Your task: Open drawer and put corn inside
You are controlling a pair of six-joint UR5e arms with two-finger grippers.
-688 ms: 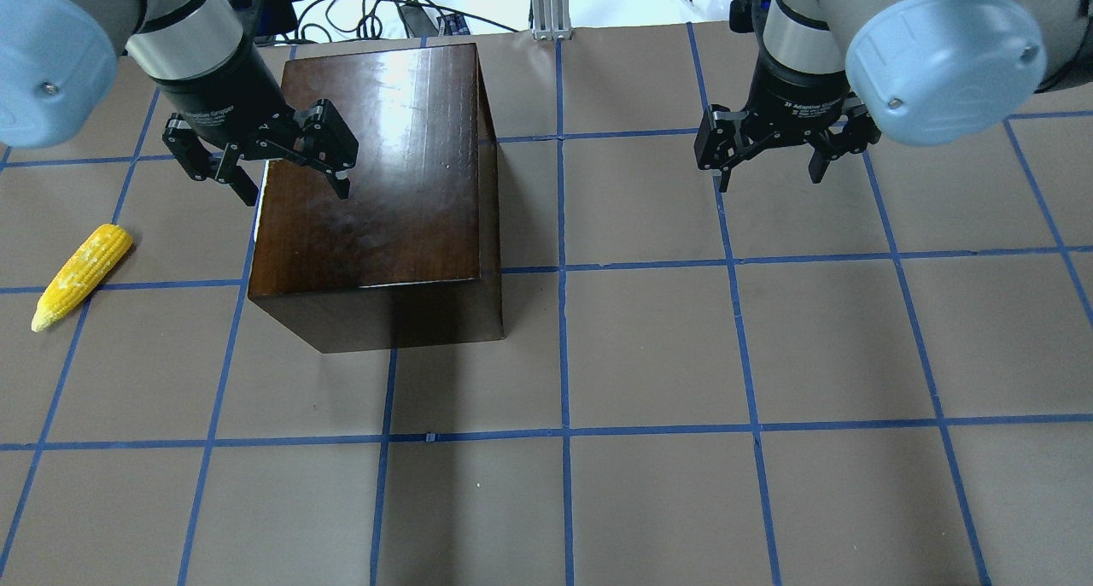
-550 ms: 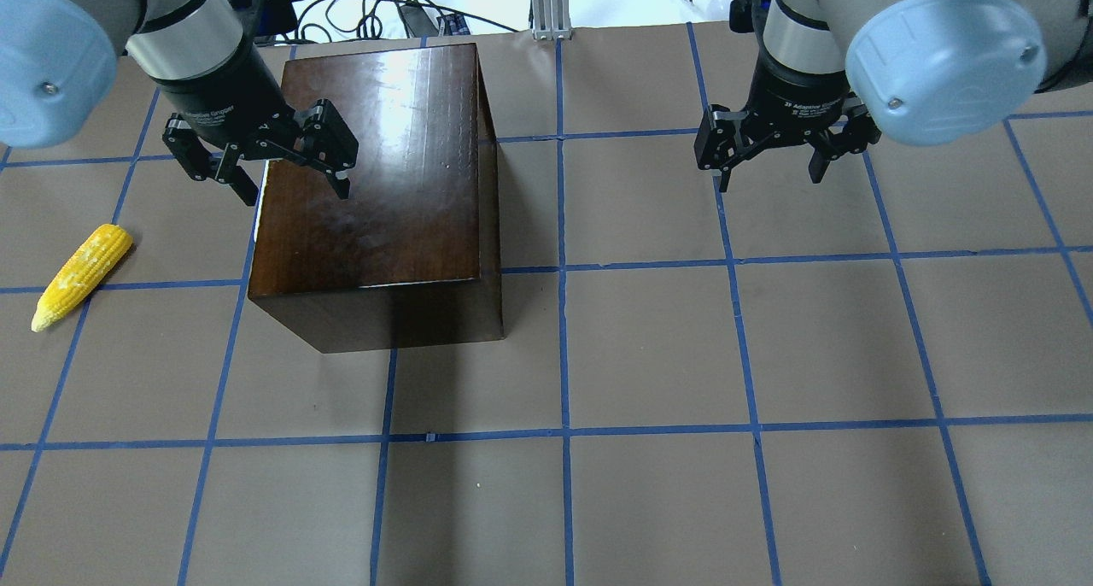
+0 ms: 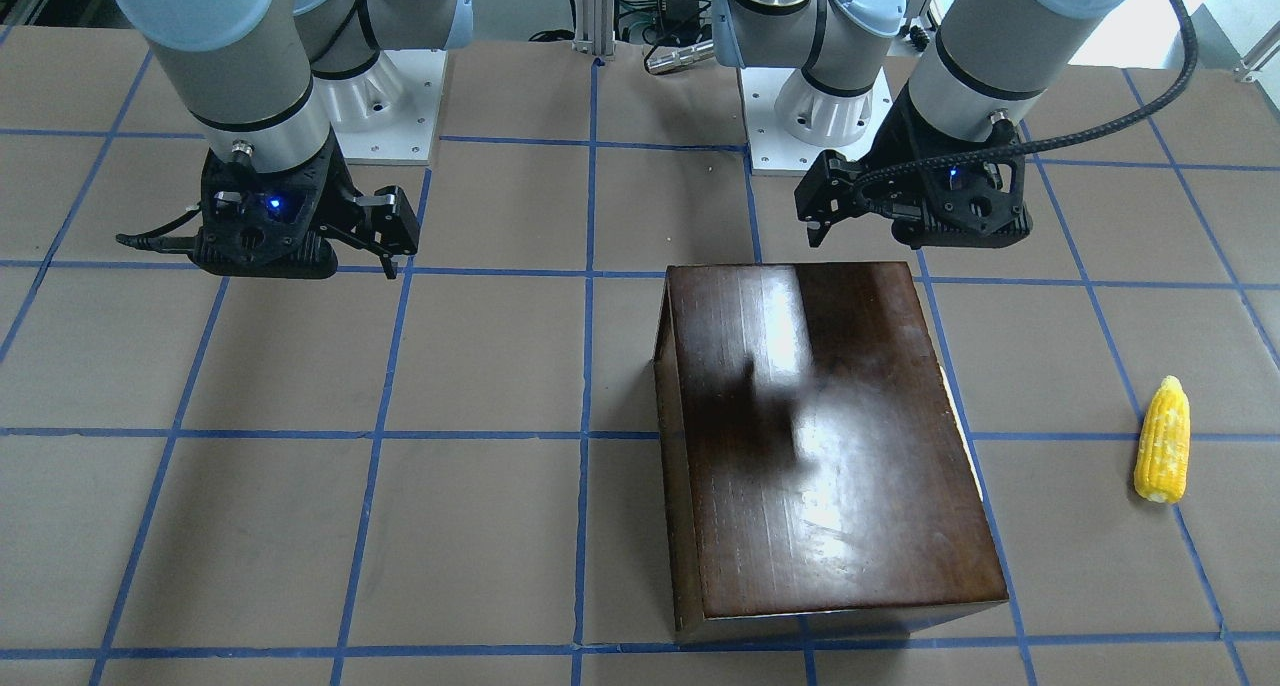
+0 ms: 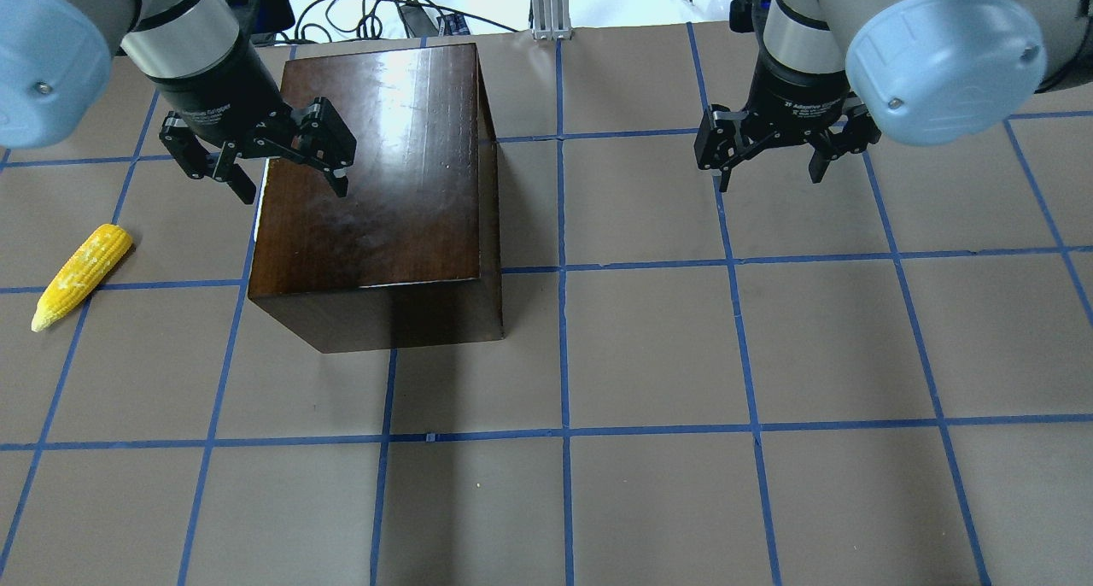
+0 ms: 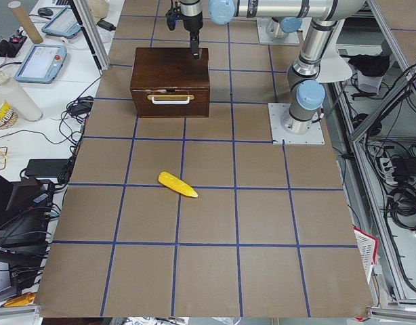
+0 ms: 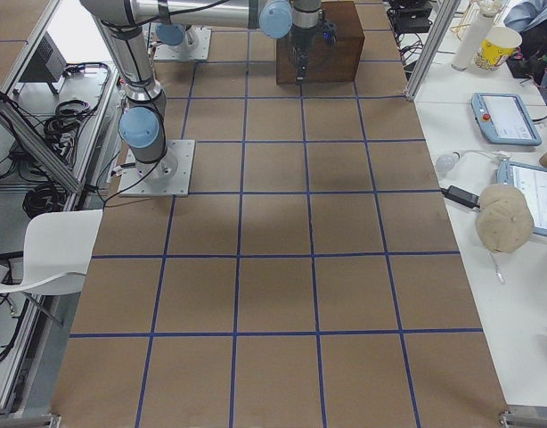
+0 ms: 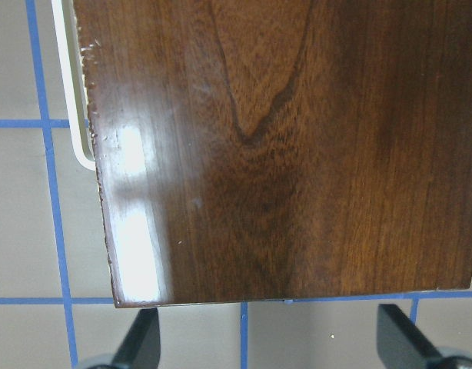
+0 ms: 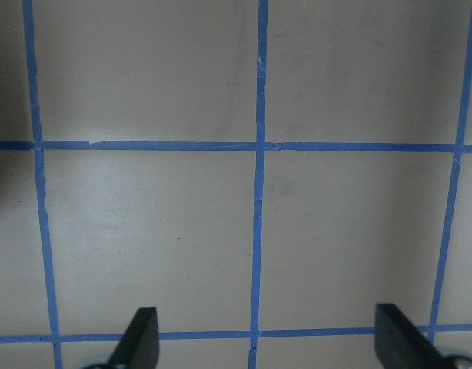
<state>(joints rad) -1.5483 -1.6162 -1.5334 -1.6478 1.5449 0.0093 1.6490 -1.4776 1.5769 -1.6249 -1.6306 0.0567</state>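
The glossy dark-brown box stands on the left half of the table. Its drawer is shut. The drawer's worn front and pale handle face the corn side. The yellow corn lies on the table left of the box, apart from it. It also shows in the front-facing view. My left gripper is open and empty. It hangs over the box's top near the robot-side edge. My right gripper is open and empty over bare table, well right of the box.
Cables and an aluminium post lie past the table's far edge. The arm bases stand at the robot's side. Blue tape lines grid the brown table. Side benches hold tablets.
My left gripper is still over the box. The right gripper, the box and the corn have not moved.
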